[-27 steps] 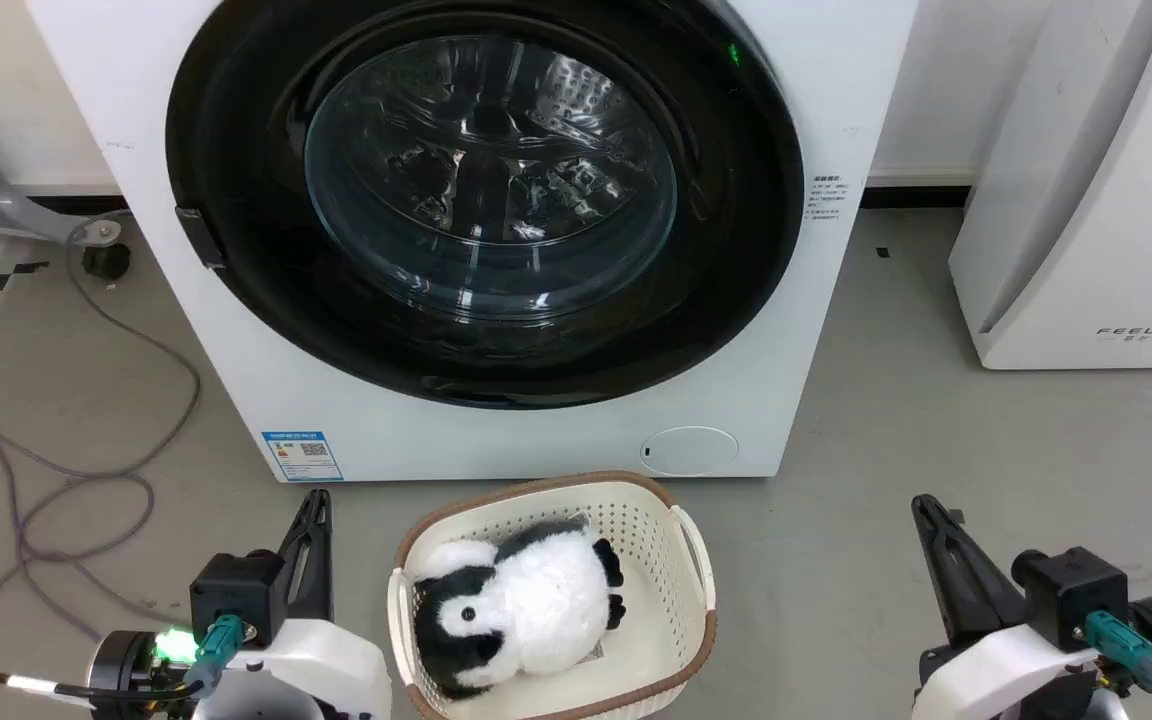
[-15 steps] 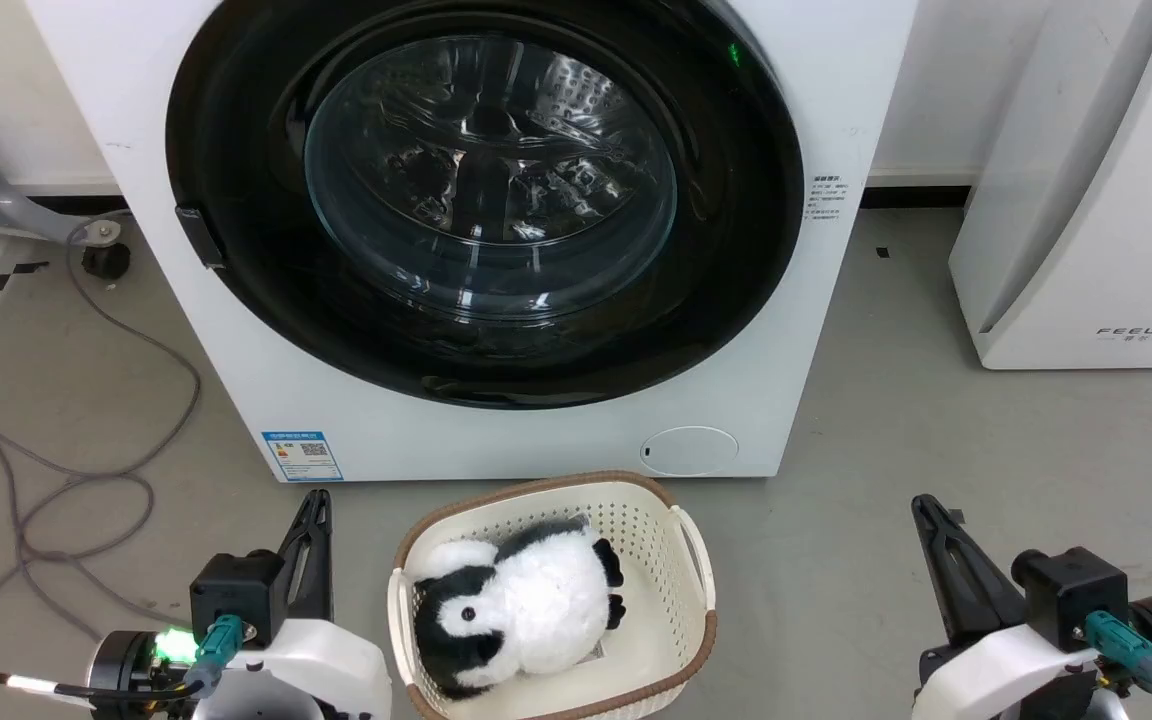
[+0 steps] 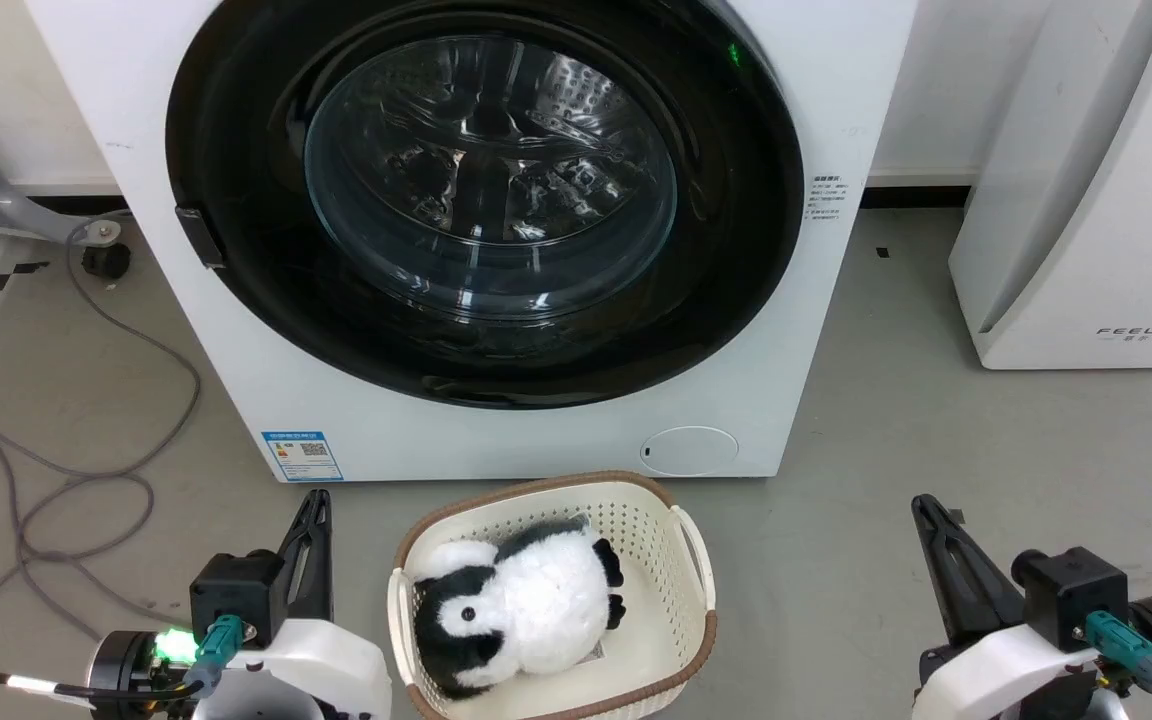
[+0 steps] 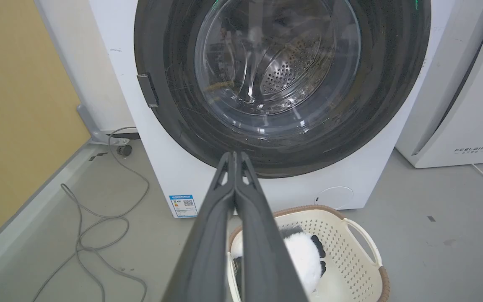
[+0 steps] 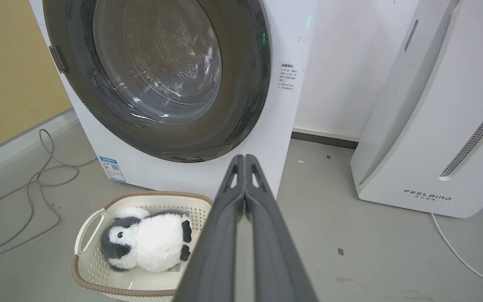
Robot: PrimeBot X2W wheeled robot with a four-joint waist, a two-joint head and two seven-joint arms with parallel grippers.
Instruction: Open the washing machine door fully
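The washing machine door (image 3: 736, 250), a big glossy black disc with a clear glass bowl window, lies flat and closed against the white washer; it also appears as the door (image 4: 170, 105) and the door (image 5: 241, 100) in the wrist views. A small dark handle tab (image 3: 198, 235) sits at its left edge. My left gripper (image 3: 316, 500) is shut and empty at the lower left, well short of the washer. My right gripper (image 3: 924, 505) is shut and empty at the lower right. The fingers (image 4: 235, 184) and fingers (image 5: 245, 180) press together.
A cream basket (image 3: 691, 555) with a brown rim holds a black-and-white plush penguin (image 3: 526, 600) on the floor between my grippers. A white appliance (image 3: 1086, 200) stands at the right. Grey cables (image 3: 86, 480) loop across the floor at the left.
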